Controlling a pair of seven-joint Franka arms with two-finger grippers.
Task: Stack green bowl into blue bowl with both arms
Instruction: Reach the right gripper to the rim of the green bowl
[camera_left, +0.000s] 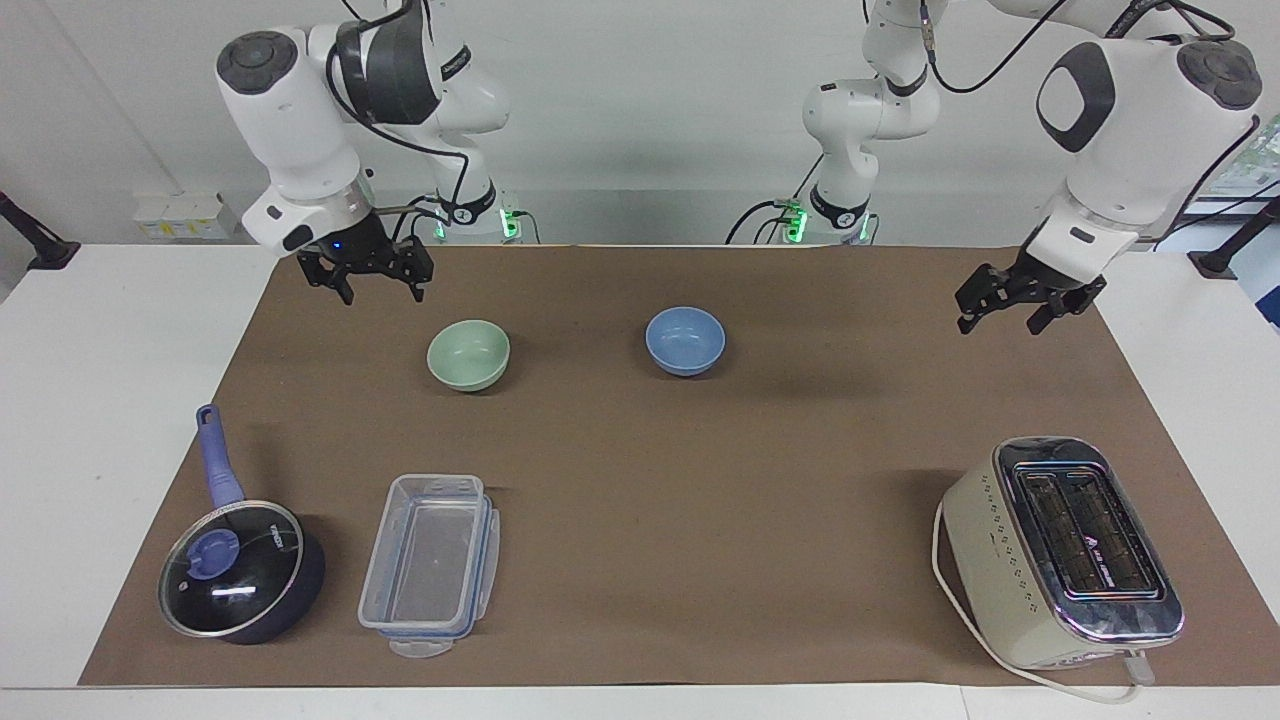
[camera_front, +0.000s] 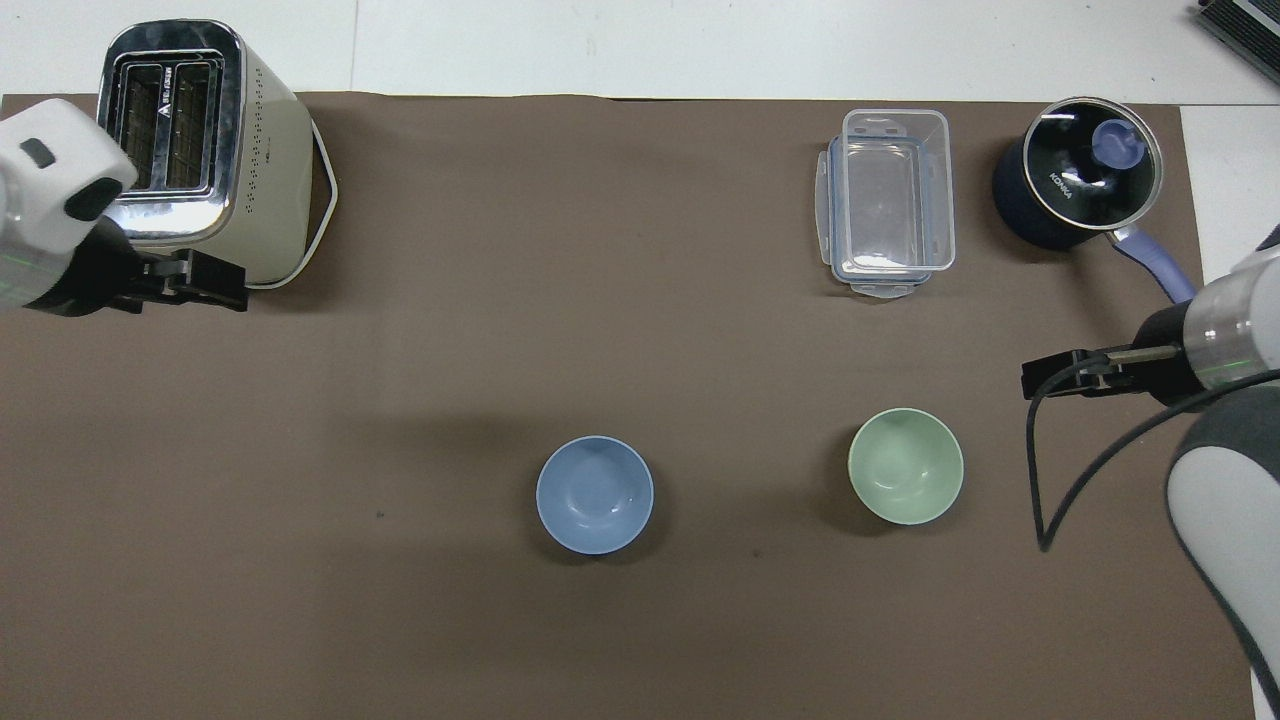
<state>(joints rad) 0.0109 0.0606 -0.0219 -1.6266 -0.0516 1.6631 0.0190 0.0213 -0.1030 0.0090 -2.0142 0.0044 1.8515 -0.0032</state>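
The green bowl stands upright on the brown mat, also in the overhead view. The blue bowl stands beside it, apart from it, toward the left arm's end. Both bowls are empty. My right gripper is open and empty, in the air over the mat just beside the green bowl, toward the right arm's end. My left gripper is open and empty, raised over the mat's edge at the left arm's end, well away from the blue bowl.
A cream toaster stands far from the robots at the left arm's end. A clear plastic container and a dark blue lidded saucepan stand far from the robots at the right arm's end. A brown mat covers the table.
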